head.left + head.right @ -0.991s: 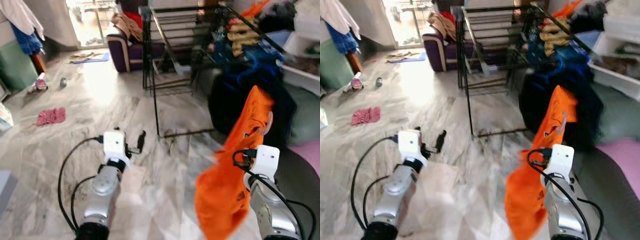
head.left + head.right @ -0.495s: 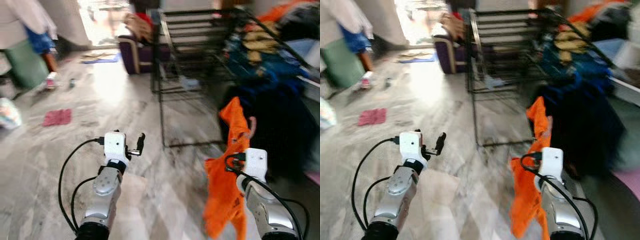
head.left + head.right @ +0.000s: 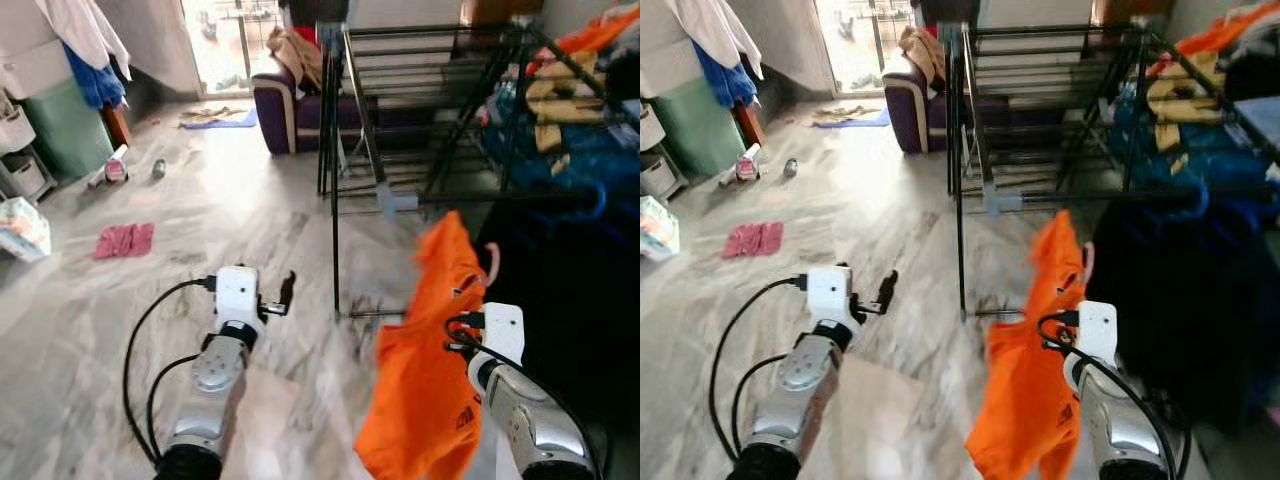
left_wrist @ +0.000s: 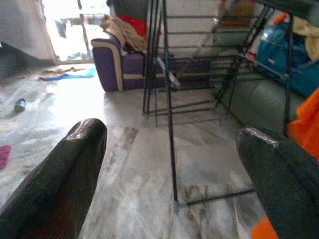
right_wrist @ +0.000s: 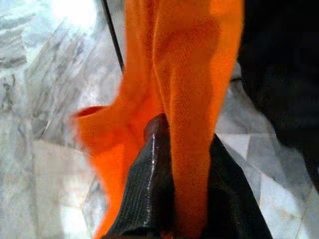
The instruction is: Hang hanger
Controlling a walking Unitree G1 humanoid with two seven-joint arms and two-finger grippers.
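Right gripper [image 5: 174, 199] fingers clenched on orange shirt [image 3: 425, 380], cloth pinched between them; pink hanger [image 3: 491, 268] hook pokes out at the collar. Shirt hangs over the floor, near black drying rack [image 3: 400, 110]. Left gripper [image 4: 169, 164] fingers released, empty.

A grey marble floor [image 3: 200, 210] runs back to a bright doorway. A pink cloth [image 3: 125, 240] lies on it, well apart from a purple sofa [image 3: 290, 100] heaped with clothes. A green cabinet [image 3: 60, 125] stands at the left wall beneath hanging white and blue garments [image 3: 85, 45]. What may be a small bottle [image 3: 158, 168] lies nearby.
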